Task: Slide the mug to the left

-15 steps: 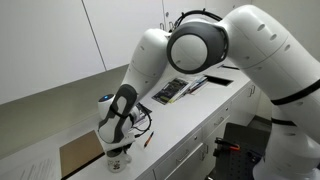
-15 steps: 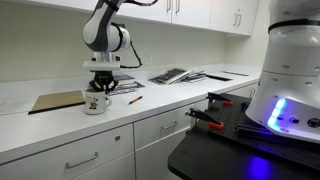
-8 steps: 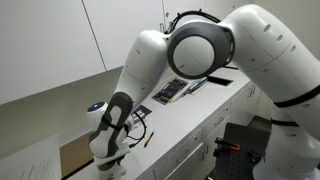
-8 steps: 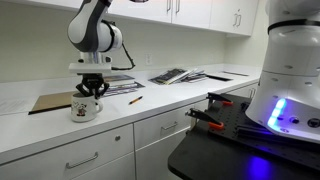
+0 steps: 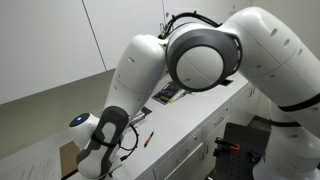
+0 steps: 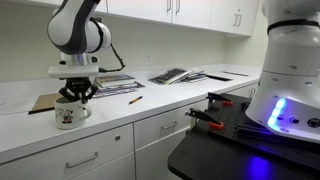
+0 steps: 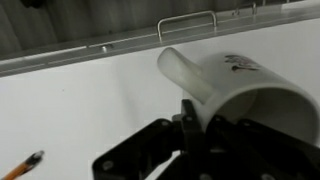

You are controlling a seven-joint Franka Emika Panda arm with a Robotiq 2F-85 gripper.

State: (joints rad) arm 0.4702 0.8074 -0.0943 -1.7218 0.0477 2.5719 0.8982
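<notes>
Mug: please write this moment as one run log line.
mug: upright on counter | gripper: shut on mug rim | task: slide left

We find no word, number or brand that we can read in any view; the mug [image 6: 68, 112] carries a dark print on its white side in an exterior view, but it is too small to make out as letters; in the wrist view its side shows only a few tiny dark marks, blurred; the books [image 6: 170, 75] lying on the counter [image 6: 150, 105] have printed covers, likewise too small for us to read.
</notes>
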